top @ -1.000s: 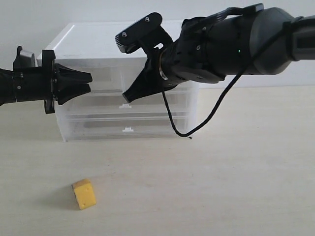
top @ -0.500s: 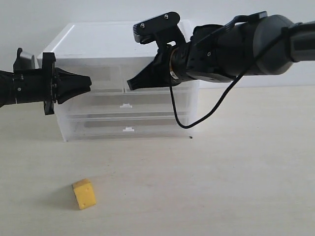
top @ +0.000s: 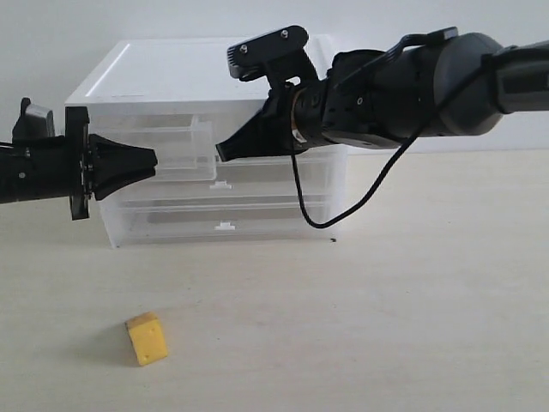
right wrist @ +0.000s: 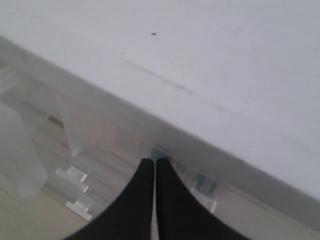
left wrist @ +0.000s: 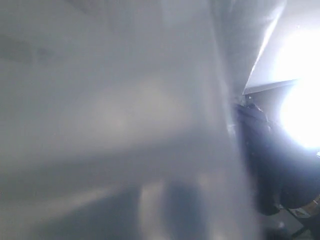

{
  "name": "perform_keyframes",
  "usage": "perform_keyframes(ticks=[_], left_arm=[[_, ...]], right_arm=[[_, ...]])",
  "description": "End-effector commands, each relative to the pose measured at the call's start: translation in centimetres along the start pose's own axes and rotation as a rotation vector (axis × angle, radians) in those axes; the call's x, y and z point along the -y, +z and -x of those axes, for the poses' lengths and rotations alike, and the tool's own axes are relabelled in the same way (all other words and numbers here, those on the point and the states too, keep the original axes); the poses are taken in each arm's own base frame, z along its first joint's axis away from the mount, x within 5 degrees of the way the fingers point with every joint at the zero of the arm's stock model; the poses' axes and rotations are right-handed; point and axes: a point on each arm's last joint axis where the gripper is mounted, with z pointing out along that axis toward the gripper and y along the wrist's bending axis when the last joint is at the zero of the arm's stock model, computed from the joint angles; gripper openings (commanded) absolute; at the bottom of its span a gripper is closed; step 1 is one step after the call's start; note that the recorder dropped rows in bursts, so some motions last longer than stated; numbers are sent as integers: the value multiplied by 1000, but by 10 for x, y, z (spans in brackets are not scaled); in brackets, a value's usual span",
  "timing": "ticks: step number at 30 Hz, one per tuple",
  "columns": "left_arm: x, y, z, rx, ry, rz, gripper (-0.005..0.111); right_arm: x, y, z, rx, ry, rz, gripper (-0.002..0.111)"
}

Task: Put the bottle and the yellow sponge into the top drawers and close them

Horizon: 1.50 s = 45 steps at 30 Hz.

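Observation:
The yellow sponge (top: 147,338) lies on the table in front of the cabinet, away from both grippers. My left gripper (top: 151,160) is shut at the front of the left top drawer (top: 184,142), which stands pulled out; its wrist view shows mostly blurred plastic. Fingertips together with nothing between them, my right gripper (top: 221,153) (right wrist: 155,162) is shut against the front of the right top drawer (right wrist: 115,130). Teal and white patches behind that front look like the bottle (right wrist: 205,184). The exterior view does not show the bottle.
The translucent white drawer cabinet (top: 214,60) stands at the back of the beige table (top: 386,326). Two wider drawers with white tab handles (top: 221,184) (top: 223,227) sit shut below. A black cable (top: 300,206) hangs from the right arm in front of them.
The left gripper has closed and moved toward the exterior camera, and the left top drawer has come out with it. The right gripper has turned a little and still rests against the right top drawer.

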Motion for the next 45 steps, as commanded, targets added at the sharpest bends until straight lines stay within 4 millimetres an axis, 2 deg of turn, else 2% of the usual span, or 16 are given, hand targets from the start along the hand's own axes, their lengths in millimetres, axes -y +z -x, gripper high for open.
perform_keyframes(ticks=[1, 8, 17, 28, 30, 33, 35, 41, 45], left_arm=[[23, -10, -19, -31, 77, -41, 4], [33, -19, -38, -36, 84, -36, 4], [29, -26, -62, -23, 53, -28, 4], [29, -26, -64, -34, 54, -24, 4], [29, -26, -63, -25, 58, -27, 4], [29, -26, -63, -16, 55, -30, 5], [30, -26, -62, -10, 54, -32, 12], [30, -26, -62, -8, 44, -32, 53], [28, -27, -64, -43, 38, -19, 60]], right_arm=[[8, 3, 0, -9, -5, -35, 0], [9, 2, 4, 0, 46, -39, 0], [9, 2, 4, -1, 61, -39, 0], [8, 0, 5, 0, 114, -32, 0], [9, -4, 8, 6, 123, -33, 6], [10, -12, 13, -3, 122, -48, 23], [10, -19, 16, -16, 112, -66, 32], [9, -30, 18, -73, 140, -48, 32], [5, -36, 17, -120, 152, 3, 32]])
